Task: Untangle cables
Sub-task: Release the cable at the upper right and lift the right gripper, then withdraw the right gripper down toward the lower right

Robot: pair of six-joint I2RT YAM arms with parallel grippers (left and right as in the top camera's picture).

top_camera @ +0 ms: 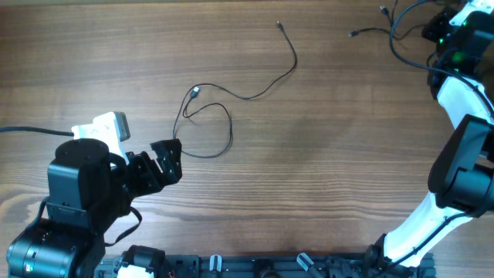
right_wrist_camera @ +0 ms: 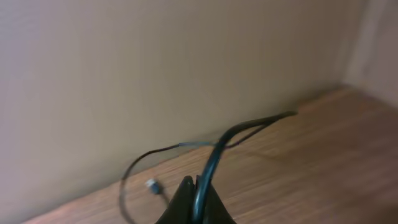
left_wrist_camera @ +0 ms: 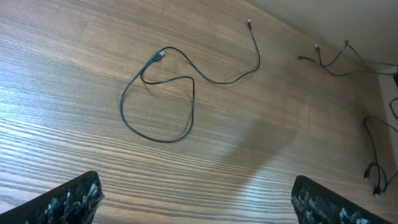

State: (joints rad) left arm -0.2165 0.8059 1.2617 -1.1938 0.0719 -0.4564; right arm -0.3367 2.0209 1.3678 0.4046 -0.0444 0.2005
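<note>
One thin black cable (top_camera: pixel 224 116) lies loose on the wooden table, with a loop near its silvery plug (top_camera: pixel 194 93) and its other tip (top_camera: pixel 279 24) far back. It also shows in the left wrist view (left_wrist_camera: pixel 186 106). My left gripper (top_camera: pixel 166 158) is open and empty just left of and in front of the loop; its fingers (left_wrist_camera: pixel 196 205) stand wide apart. A second black cable (top_camera: pixel 390 35) lies at the far right back corner. My right gripper (top_camera: pixel 434 31) is shut on this cable (right_wrist_camera: pixel 242 129), with the closed fingertips (right_wrist_camera: pixel 196 202) pinching it above the table. A small plug (right_wrist_camera: pixel 151 184) lies on the table nearby.
A beige wall (right_wrist_camera: pixel 155 74) stands right behind the right gripper. More thin black strands (left_wrist_camera: pixel 373 152) lie at the table's right edge in the left wrist view. A thick black wire (top_camera: pixel 31 131) runs from the left arm. The arm bases stand along the front edge (top_camera: pixel 255 266).
</note>
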